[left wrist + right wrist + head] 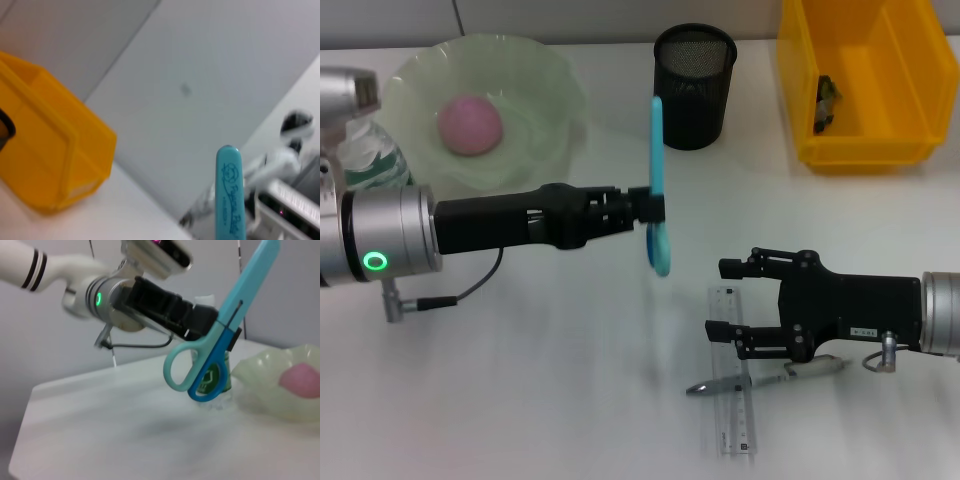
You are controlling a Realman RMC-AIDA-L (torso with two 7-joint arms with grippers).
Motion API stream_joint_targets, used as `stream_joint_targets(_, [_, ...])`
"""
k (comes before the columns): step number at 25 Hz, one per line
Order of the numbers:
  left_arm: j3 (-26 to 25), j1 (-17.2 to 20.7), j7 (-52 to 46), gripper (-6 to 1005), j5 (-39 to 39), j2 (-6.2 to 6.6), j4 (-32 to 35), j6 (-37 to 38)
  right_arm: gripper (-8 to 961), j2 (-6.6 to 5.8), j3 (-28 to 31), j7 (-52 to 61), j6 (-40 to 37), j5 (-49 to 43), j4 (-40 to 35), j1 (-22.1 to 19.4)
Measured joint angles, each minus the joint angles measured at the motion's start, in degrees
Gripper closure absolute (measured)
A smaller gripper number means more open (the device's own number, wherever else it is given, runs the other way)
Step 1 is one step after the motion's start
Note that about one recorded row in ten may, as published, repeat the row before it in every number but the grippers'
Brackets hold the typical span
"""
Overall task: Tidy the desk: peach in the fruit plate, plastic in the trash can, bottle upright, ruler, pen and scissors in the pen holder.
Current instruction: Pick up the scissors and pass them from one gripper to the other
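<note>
Status by item: the peach [470, 124] lies in the green fruit plate [550, 75], so that step reads as complete. The yellow trash bin [910, 90] holds 1 dark scrap [827, 100], probably the plastic, though the head view does not settle what it is. The bottle [365, 158] stands at the left edge behind the left arm; the right wrist view shows it [214, 377] upright on the bench [550, 400], so that step appears complete. The scissors [658, 190] are in transit: the left tool [655, 207] is pressed together on them near the pivot, blades up and handles down, held above the bench and short of the black mesh pen holder [695, 85], which appears empty. The ruler [732, 375] and the pen [770, 375] lie crossed on the bench and are not yet stowed. The right tool [725, 298] hovers with fingers spread just over the ruler's far end, gripping nothing. Remaining work: 3 items into the pen holder.
</note>
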Motion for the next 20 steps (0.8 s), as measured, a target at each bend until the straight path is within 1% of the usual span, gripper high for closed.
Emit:
stream_joint_targets(2, [0.0, 0.0, 0.0, 752, 0.0, 0.0, 0.0, 0.0, 181, 0.14, 0.57, -0.53, -0.26, 0.02, 0.08, -0.25])
stream_joint_targets(5, [-0.04, 0.83, 1.75, 753, -5.67, -0.16, -5.64, -0.54, 180, 0.85, 4.32, -2.75, -2.49, 0.05, 0.67, -1.31])
stream_joint_targets(6, [-0.05, 0.96, 2.48, 753, -8.64, -0.23, -9.2, -0.92, 181, 1.05, 5.87, -3.79, -3.2, 0.05, 1.26, -1.57])
stream_joint_targets(8, [-0.06, 0.99, 2.78, 753, -10.56, -0.31, -11.17, -1.03, 182, 1.18, 8.11, -5.53, -3.93, 0.06, 2.75, -1.82])
stream_joint_targets(9, [-0.06, 1.01, 2.87, 754, -11.38, -0.38, -12.1, -1.05, 182, 1.23, 9.23, -6.53, -4.25, 0.07, 3.92, -1.82])
stream_joint_targets(10, [-0.08, 1.03, 3.17, 754, -13.54, -0.5, -14.78, -1.2, 182, 1.32, 11.88, -9.31, -4.79, 0.12, 6.96, -1.61])
stream_joint_targets(11, [-0.08, 1.03, 3.17, 754, -13.54, -0.5, -14.78, -1.2, 181, 1.32, 11.88, -9.31, -4.79, 0.12, 6.96, -1.61])
stream_joint_targets(12, [-0.09, 1.04, 3.37, 754, -14.46, -0.56, -15.96, -1.41, 181, 1.35, 13.24, -10.9, -4.91, 0.15, 8.64, -1.48])
stream_joint_targets(13, [-0.09, 1.04, 3.66, 755, -15.64, -0.62, -17.42, -1.72, 181, 1.43, 15.79, -14.26, -4.97, 0.18, 11.8, -1.26])
stream_joint_targets(14, [-0.1, 1.05, 4.16, 755, -17.35, -0.67, -19.59, -2.2, 181, 1.43, 15.79, -14.26, -4.97, 0.18, 11.8, -1.26])
stream_joint_targets(15, [-0.11, 1.06, 4.6, 755, -19.15, -0.68, -21.63, -2.6, 181, 1.57, 18.78, -18.25, -4.99, 0.19, 15.44, -1.06])
stream_joint_targets(16, [-0.11, 1.06, 4.6, 755, -19.15, -0.68, -21.63, -2.6, 180, 1.57, 18.78, -18.25, -4.99, 0.19, 15.44, -1.06])
stream_joint_targets(17, [-0.11, 1.07, 4.81, 756, -20.41, -0.68, -22.93, -2.93, 180, 1.59, 19.97, -20.08, -5.0, 0.2, 17.01, -0.92])
stream_joint_targets(18, [-0.12, 1.11, 5.3, 756, -23.13, -0.69, -25.81, -3.74, 180, 1.62, 22.31, -23.57, -5.0, 0.2, 20.32, -0.57])
stream_joint_targets(19, [-0.12, 1.11, 5.3, 756, -23.13, -0.69, -25.81, -3.74, 180, 1.62, 22.31, -23.57, -5.0, 0.2, 20.32, -0.57])
stream_joint_targets(20, [-0.21, 1.15, 5.62, 757, -24.85, -0.68, -28.08, -4.37, 180, 1.67, 24.1, -26.96, -5.0, 0.2, 22.99, -0.27])
